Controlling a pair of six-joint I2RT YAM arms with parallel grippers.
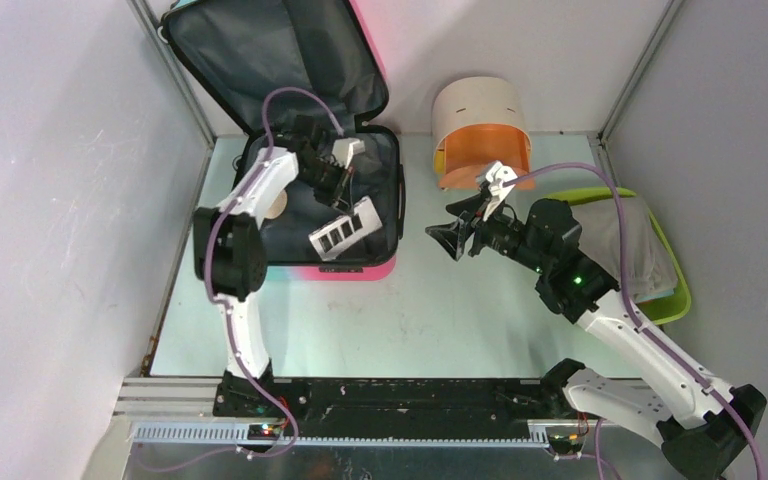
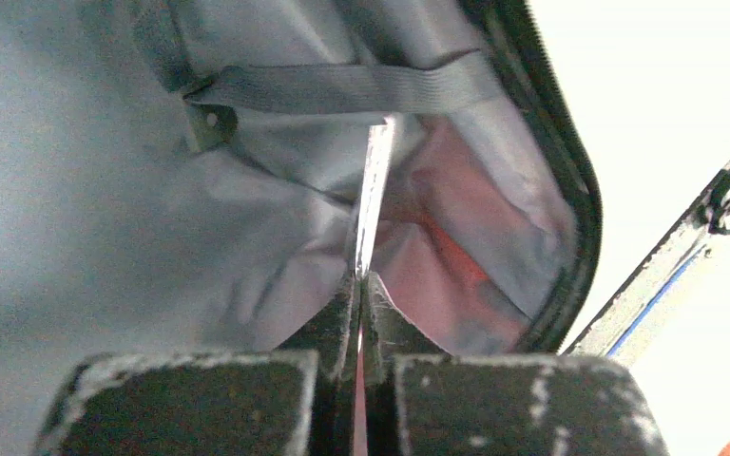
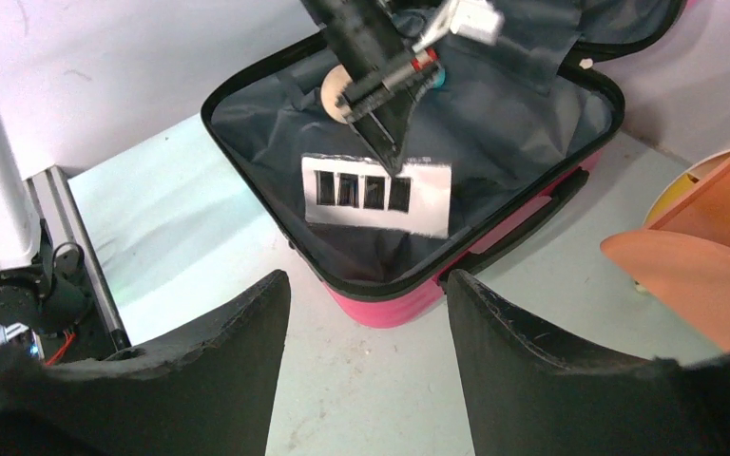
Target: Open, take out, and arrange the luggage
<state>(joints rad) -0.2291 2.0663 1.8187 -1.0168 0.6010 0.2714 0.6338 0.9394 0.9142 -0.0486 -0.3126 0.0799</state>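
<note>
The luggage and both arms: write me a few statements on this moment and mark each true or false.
1. The luggage lies open on the table. True.
2. The left jaws are shut on the silver card inside it. True.
3. The right jaws grip the luggage's handle. False: they stand open above the table, holding nothing.
4. The green tray is empty. False: a grey cloth lies in it.

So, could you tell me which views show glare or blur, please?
Left wrist view: blown-out white beyond the suitcase rim, left gripper soft, card a glaring sliver. Right wrist view: right gripper slightly soft, suitcase sharp. Top view: evenly lit.
</note>
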